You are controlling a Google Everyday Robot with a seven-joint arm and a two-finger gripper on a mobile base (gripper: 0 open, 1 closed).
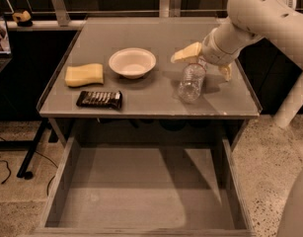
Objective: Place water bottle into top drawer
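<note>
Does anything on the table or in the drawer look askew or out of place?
Only the water bottle: it looks tilted rather than upright, near the right side of the table, its upper end hidden at the gripper. The bowl, sponge and dark snack bar sit normally, and the top drawer is pulled open.
</note>
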